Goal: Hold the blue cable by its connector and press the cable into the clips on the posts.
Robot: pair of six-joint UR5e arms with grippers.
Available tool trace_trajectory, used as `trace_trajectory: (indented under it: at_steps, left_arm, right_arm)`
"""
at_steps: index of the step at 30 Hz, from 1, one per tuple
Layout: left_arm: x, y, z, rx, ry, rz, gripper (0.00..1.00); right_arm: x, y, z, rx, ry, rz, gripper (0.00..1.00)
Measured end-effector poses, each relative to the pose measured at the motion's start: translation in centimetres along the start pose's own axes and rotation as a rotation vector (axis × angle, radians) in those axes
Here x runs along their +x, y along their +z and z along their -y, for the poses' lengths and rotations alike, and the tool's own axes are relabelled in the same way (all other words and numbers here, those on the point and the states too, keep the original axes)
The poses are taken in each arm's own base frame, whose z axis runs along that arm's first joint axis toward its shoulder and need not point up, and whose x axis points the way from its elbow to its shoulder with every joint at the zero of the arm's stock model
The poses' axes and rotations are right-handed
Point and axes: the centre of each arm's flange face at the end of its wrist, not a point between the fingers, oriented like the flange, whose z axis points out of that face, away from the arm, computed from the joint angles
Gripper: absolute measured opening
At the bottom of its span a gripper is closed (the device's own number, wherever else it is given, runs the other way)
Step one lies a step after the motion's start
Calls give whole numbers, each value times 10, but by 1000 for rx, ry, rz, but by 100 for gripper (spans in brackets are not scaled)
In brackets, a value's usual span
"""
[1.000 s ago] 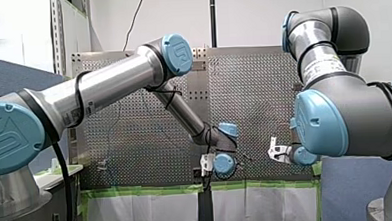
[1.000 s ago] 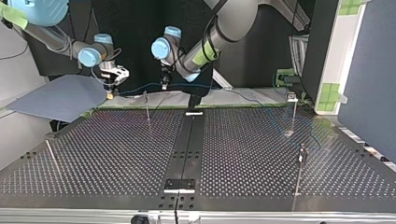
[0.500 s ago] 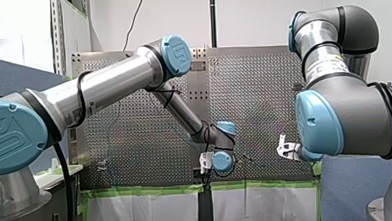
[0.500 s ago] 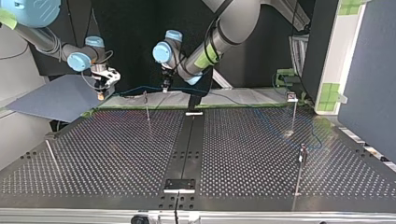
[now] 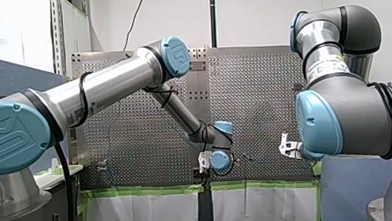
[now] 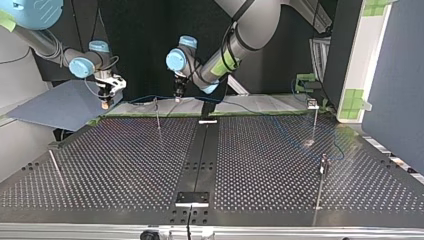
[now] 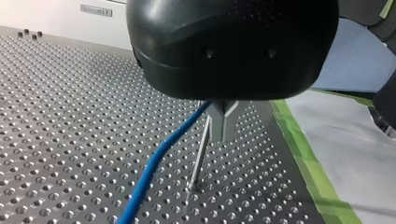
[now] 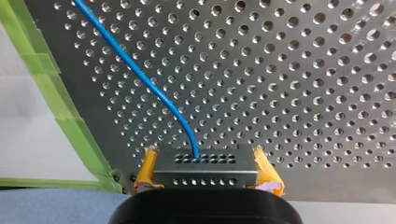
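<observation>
Your right gripper has its yellow pads pinching the connector, and the blue cable runs from it out over the perforated table. Your left gripper has its metal fingers pressed together on the cable, close beside a thin post. In the top view the cable spans between the two grippers at the table's far edge.

Front cam is looking from behind my shoulders over the bench. Top cam is facing back at me, low, across it. Both wrist cams are looking close at its holes, sharing the blue cable.
</observation>
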Motion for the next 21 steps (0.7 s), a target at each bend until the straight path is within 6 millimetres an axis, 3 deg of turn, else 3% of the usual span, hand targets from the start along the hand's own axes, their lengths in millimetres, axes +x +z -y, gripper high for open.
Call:
trace_trajectory:
  at_steps: [13, 21]
  left_arm:
    - [33, 24, -12, -10, 11, -67, 0]
    - [19, 42, -13, -14, 5, -58, 0]
  right_arm:
    - [5, 4, -3, -1, 0, -24, 0]
    - [12, 10, -9, -8, 1, -46, 0]
